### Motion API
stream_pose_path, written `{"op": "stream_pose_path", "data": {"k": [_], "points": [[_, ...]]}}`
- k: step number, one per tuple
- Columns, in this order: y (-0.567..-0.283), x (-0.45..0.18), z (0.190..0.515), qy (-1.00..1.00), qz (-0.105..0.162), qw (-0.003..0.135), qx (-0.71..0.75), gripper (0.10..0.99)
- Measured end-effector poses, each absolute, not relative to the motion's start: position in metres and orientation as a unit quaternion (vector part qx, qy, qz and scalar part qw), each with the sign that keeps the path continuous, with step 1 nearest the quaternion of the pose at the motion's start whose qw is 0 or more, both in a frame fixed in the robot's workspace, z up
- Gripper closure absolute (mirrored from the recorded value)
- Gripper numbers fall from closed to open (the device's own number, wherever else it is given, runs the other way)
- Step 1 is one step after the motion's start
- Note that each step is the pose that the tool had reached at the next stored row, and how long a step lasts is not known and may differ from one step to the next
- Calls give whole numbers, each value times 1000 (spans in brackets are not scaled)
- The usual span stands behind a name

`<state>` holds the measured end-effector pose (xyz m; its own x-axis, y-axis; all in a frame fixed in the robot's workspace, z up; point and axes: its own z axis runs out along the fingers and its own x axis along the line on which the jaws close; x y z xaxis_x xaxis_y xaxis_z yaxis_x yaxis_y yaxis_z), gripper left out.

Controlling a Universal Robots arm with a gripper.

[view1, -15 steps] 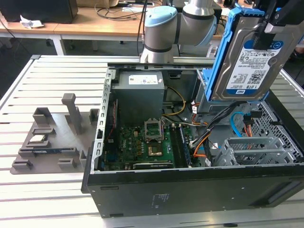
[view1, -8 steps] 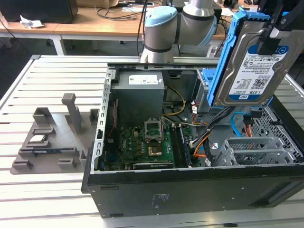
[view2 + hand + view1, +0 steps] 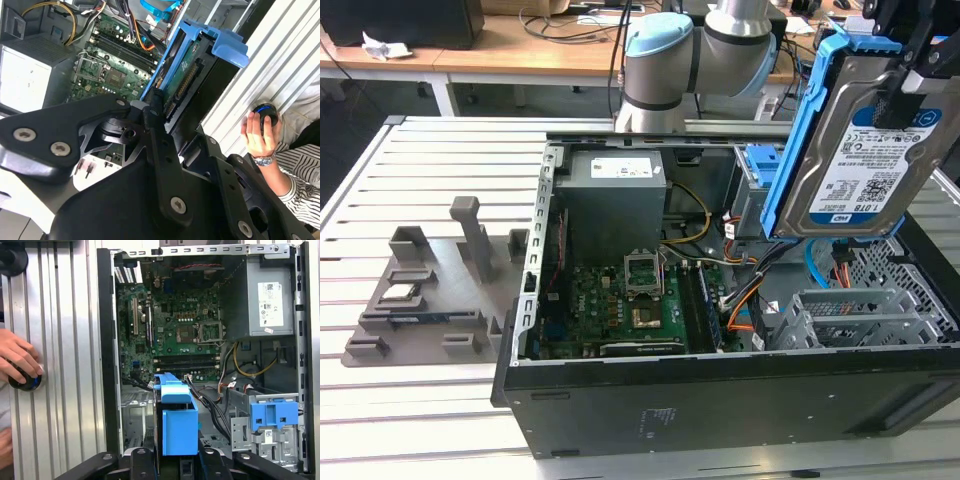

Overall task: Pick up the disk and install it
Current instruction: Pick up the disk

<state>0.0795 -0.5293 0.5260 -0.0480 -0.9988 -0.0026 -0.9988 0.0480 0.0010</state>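
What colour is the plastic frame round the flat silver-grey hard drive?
Bright blue, round the disk; best in the exterior view.

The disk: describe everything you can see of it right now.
The disk is a flat rectangular silver-grey metal hard drive with a white-and-blue label, in a bright blue plastic frame. It hangs on edge, tilted, in the air above the open black computer case, touching nothing but the black pincer, clamped on one end.

Arm (image 3: 665, 55) raised, pincer (image 3: 910, 70) clamped, pointing downward
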Motion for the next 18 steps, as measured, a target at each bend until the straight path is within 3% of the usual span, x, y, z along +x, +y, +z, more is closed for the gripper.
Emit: {"op": "stream_pose_path", "data": {"k": [18], "points": [[-551, 79, 526, 724, 0, -1, -690, 725]]}}
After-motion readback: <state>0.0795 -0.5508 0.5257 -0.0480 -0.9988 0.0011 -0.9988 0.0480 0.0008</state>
